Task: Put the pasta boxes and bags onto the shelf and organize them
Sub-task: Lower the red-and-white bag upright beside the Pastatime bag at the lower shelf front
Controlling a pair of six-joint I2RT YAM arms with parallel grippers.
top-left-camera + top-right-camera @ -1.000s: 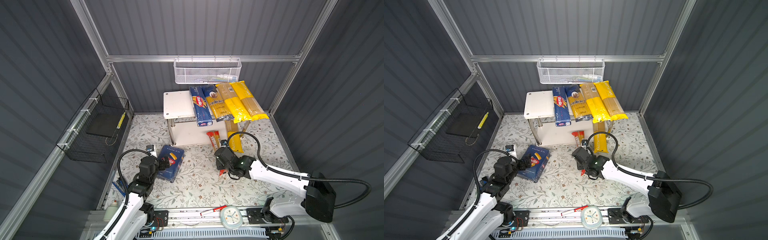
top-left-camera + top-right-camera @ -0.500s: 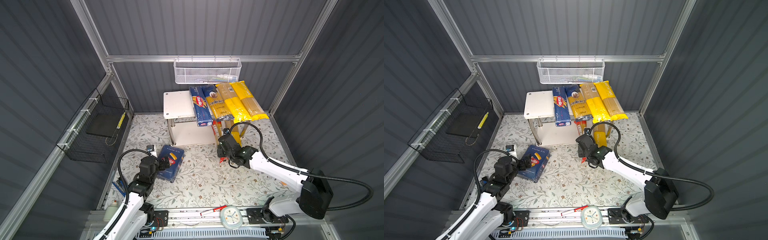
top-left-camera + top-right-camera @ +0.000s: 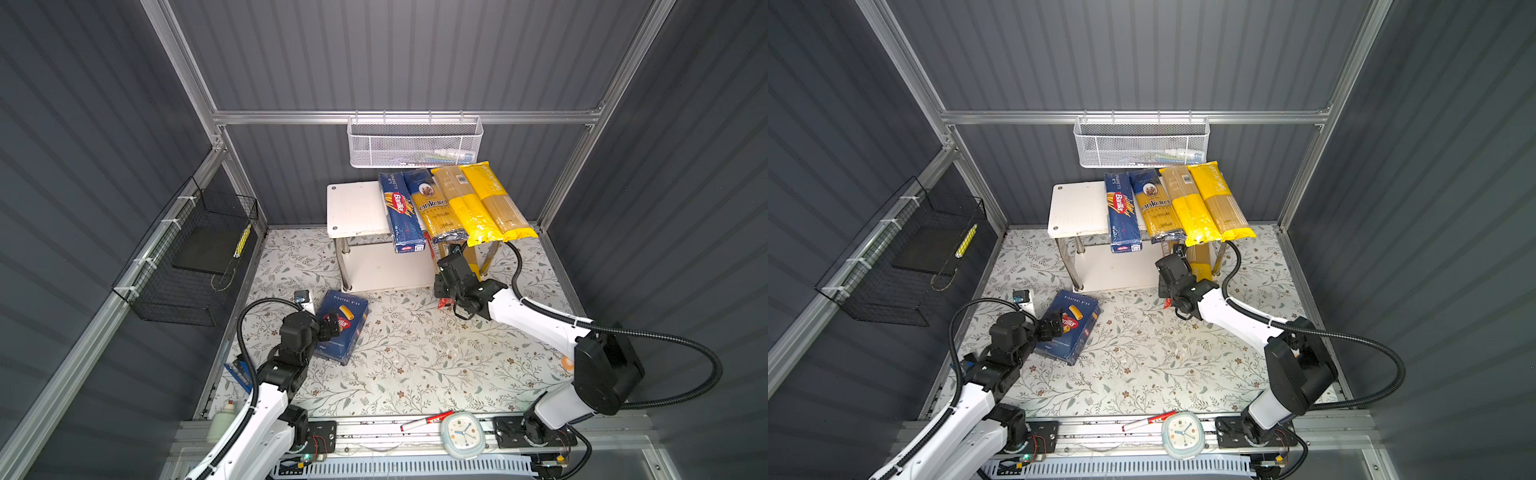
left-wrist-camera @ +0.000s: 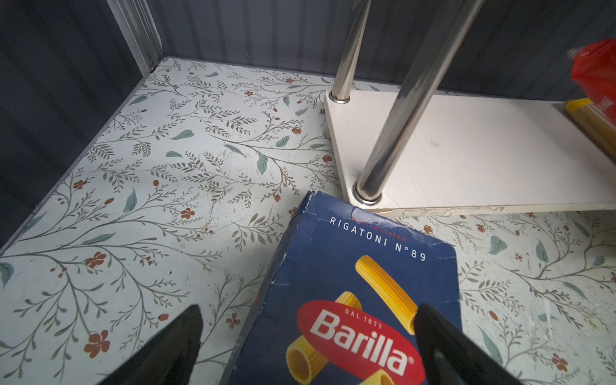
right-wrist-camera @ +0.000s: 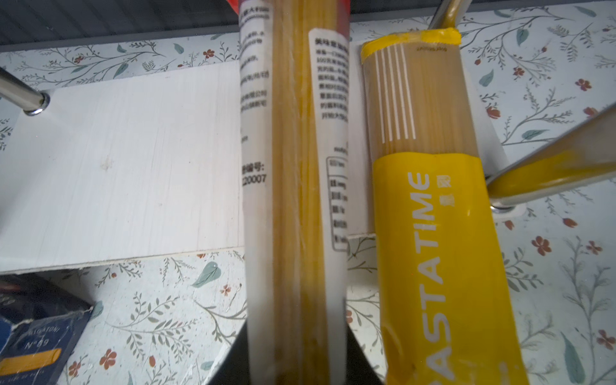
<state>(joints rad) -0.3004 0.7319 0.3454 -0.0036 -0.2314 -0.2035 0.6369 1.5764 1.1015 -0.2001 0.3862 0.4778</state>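
Currently the right gripper [image 5: 296, 366], clamped on the red-ended bag [image 5: 293, 166] over the shelf's lower board [image 5: 116, 166], risks shoving the yellow bag [image 5: 430, 233] beside it, while the left gripper [image 4: 308, 310] gapes over the box [image 4: 360, 266] on the floor [image 4: 166, 166].

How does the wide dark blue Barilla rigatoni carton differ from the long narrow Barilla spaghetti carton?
The rigatoni carton is wide and shows tubes; the spaghetti carton is long, narrow and shows strands. The rigatoni carton lies on the flowered tabletop; the spaghetti carton lies on the white shelf's top board, its near end overhanging. Both are dark blue with a red Barilla logo.
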